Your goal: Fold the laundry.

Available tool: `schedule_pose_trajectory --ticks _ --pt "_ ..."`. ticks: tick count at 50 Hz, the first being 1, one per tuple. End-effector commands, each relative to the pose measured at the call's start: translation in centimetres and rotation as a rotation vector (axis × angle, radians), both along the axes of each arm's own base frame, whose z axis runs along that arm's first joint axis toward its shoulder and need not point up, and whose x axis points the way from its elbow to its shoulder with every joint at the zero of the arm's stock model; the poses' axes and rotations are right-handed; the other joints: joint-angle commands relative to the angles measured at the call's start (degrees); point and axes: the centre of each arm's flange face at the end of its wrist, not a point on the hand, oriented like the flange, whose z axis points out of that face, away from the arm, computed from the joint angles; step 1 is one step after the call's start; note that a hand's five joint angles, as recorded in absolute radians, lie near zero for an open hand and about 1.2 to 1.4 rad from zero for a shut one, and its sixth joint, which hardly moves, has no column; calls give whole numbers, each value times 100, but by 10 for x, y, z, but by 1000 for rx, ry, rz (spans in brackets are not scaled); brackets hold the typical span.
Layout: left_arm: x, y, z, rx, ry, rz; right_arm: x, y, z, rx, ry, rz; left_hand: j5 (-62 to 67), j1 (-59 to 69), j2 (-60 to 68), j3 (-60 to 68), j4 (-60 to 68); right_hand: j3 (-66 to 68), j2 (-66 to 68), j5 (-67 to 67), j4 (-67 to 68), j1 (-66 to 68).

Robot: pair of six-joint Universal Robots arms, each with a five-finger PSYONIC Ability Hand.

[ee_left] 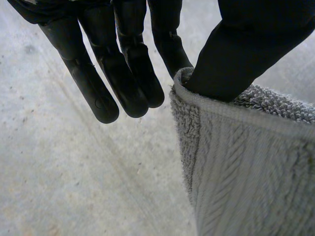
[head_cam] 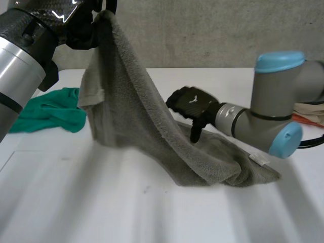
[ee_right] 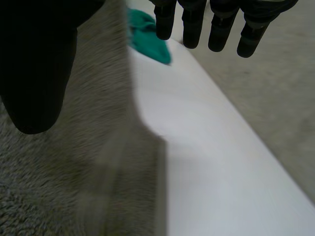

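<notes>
My left hand holds a grey towel up by a corner, high above the table's back left. In the left wrist view the thumb pinches the towel's hem against a finger, while the other fingers hang straight beside it. The towel slopes down to the table, its lower end bunched at the right with a white tag. My right hand hovers at the sloping edge, open; its fingers are straight and its thumb sits above the towel, gripping nothing.
A green cloth lies crumpled at the table's back left, seen beyond the fingertips of my right hand. Beige and orange items lie at the far right behind my right arm. The white table has bare room in front.
</notes>
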Motion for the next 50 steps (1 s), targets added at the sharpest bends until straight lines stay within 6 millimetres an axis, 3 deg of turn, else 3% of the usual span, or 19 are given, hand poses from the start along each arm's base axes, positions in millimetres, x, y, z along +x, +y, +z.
schedule_pose_trajectory --ticks 1,4,5,6,10,13,17,21,24,28,31,35,38,40,42,45,47,49,50 --pt "-2 11 3 -3 1 -20 16 9 -51 120 36 82 1381 1424 1166 1167 1119 1339 1325 1264 1351 1251" --pt "-2 10 0 5 -5 -20 16 7 -54 125 41 78 1381 1424 1166 1167 1119 3579 3565 3504 3591 3491" --pt "-2 9 0 3 -10 -18 17 4 -51 109 37 70 1381 1424 1166 1167 1119 6519 6506 6444 6532 6432" --pt "-3 9 -1 1 -14 -16 18 1 -46 91 33 60 1381 1424 1166 1167 1119 6809 6796 6734 6822 6722" --pt "-2 8 -2 -17 -44 2 6 -23 -5 -24 -4 -78 1381 1424 1166 1167 1119 6812 6799 6737 6825 6725" --pt "0 6 -3 -43 -78 30 -23 -42 61 -185 -86 -233 1381 1424 1166 1167 1119 6812 6799 6737 6825 6725" --pt "3 2 -5 -54 -103 60 -58 -44 103 -306 -130 -314 1381 1424 1166 1167 1119 6812 6799 6737 6825 6725" --pt "10 -7 -17 -23 -122 91 -96 -32 125 -337 -115 -400 1381 1424 1166 1167 1119 6812 6799 6737 6825 6725" --pt "15 -12 -30 16 -141 110 -111 -19 127 -301 -88 -421 1381 1424 1166 1167 1119 6812 6799 6737 6825 6725" --pt "20 -22 -66 118 -189 131 -133 5 120 -182 -14 -462 1381 1424 1166 1167 1119 6812 6799 6737 6825 6725" --pt "16 -36 -118 280 -270 125 -140 31 103 -68 128 -428 1381 1424 1166 1167 1119 6812 6799 6737 6825 6725" --pt "12 -44 -162 418 -374 116 -142 47 85 -31 291 -355 1381 1424 1166 1167 1119 6812 6799 6737 6825 6725" --pt "10 -52 -185 474 -446 122 -142 43 74 -25 342 -328 1381 1424 1166 1167 1119 6812 6799 6737 6825 6725" --pt "5 -67 -198 466 -503 125 -138 23 64 -23 322 -343 1381 1424 1166 1167 1119 6812 6799 6737 6825 6725" --pt "1 -81 -195 424 -519 138 -135 4 61 -39 275 -374 1381 1424 1166 1167 1119 6812 6799 6737 6825 6725" --pt "-11 -113 -169 288 -490 181 -128 -31 63 -98 148 -437 1381 1424 1166 1167 1119 6812 6799 6737 6825 6725" --pt "-22 -143 -127 118 -395 233 -117 -54 80 -222 23 -458 1381 1424 1166 1167 1119 6812 6799 6737 6825 6725" --pt "-28 -157 -95 -6 -319 260 -107 -65 96 -326 -71 -465 1381 1424 1166 1167 1119 6812 6799 6737 6825 6725" --pt "-30 -170 -59 -142 -221 298 -99 -74 115 -445 -174 -471 1381 1424 1166 1167 1119 6812 6799 6737 6825 6725"
